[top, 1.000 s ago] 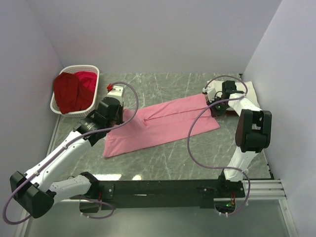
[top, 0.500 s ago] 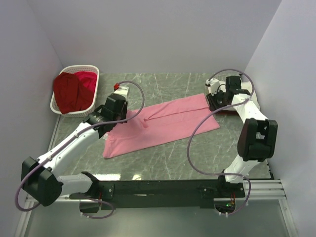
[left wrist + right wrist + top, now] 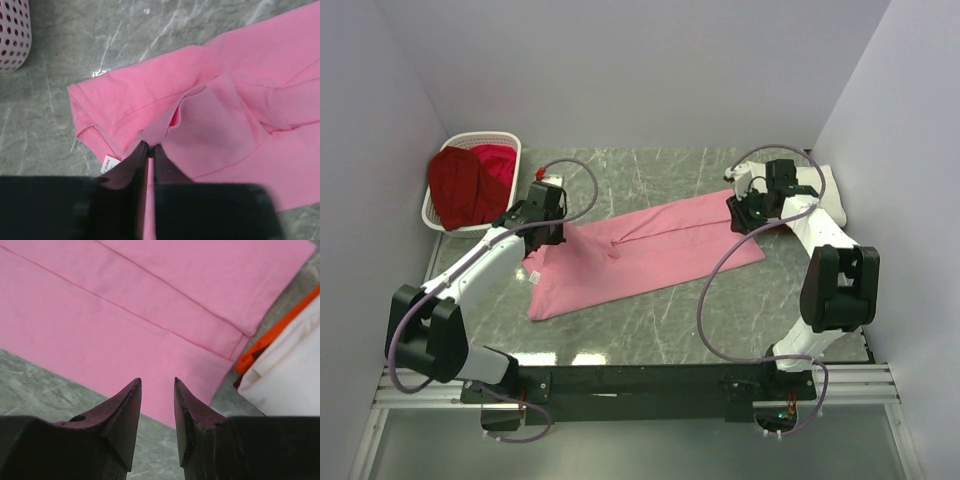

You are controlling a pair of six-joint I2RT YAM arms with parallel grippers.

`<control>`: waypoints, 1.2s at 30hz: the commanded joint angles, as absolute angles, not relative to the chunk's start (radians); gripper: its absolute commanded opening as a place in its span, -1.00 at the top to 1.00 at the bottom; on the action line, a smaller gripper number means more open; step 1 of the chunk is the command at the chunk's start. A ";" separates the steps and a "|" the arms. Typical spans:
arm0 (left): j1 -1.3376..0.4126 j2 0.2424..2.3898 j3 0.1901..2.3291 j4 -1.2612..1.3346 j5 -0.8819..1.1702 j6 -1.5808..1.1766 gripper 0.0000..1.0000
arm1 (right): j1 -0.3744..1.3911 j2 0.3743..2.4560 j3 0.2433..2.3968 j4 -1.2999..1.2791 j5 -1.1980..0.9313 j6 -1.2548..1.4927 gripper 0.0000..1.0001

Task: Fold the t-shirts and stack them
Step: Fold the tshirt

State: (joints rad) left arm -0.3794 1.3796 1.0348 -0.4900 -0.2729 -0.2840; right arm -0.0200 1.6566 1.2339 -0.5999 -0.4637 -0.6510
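Observation:
The pink t-shirt (image 3: pixel 650 250) lies folded lengthwise in a long strip across the table. My left gripper (image 3: pixel 561 231) is at its left end, shut on a raised pinch of pink cloth (image 3: pixel 210 125) beside a sleeve; the tips (image 3: pixel 148 146) meet on the fold. My right gripper (image 3: pixel 741 214) hovers open over the strip's right end (image 3: pixel 125 315), nothing between its fingers (image 3: pixel 131 400). A cream-white t-shirt (image 3: pixel 825 185) tops a folded pile at the right, with an orange-red one (image 3: pixel 260 345) under it. Dark red (image 3: pixel 455 185) and crimson (image 3: pixel 497 168) t-shirts fill the basket.
The white slatted basket (image 3: pixel 508 139) stands at the back left corner, its wall (image 3: pixel 12 35) showing in the left wrist view. Walls close in the left, back and right sides. Grey marble tabletop (image 3: pixel 650 330) shows in front of the pink strip.
The right gripper has opened and drawn slightly left over the pink end. The left arm has swung its elbow rightwards, still pinching the pink cloth.

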 commanded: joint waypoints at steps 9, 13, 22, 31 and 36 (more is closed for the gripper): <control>-0.259 1.508 1.160 -0.489 -0.184 -0.295 -0.30 | 0.098 1.571 1.216 -0.617 -0.526 -0.652 0.19; -0.261 1.470 1.212 -0.462 -0.034 -0.282 -0.31 | 0.191 1.658 1.320 -0.754 -0.661 -0.706 0.19; -0.259 1.065 0.895 -0.298 -0.032 -0.295 -0.37 | 0.501 2.073 1.851 -0.826 -0.832 -0.369 0.17; -0.259 0.703 0.687 -0.193 -0.158 -0.261 -0.87 | 0.627 2.290 2.019 -0.504 -0.655 0.090 0.17; -0.259 0.686 0.699 -0.201 -0.161 -0.262 -0.86 | 0.661 2.379 2.103 -0.440 -0.569 0.172 0.20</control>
State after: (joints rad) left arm -0.2584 0.6975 0.6994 -0.2481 -0.1387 -0.2749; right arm 0.6510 2.3409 1.9984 -0.5533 -0.6376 0.0578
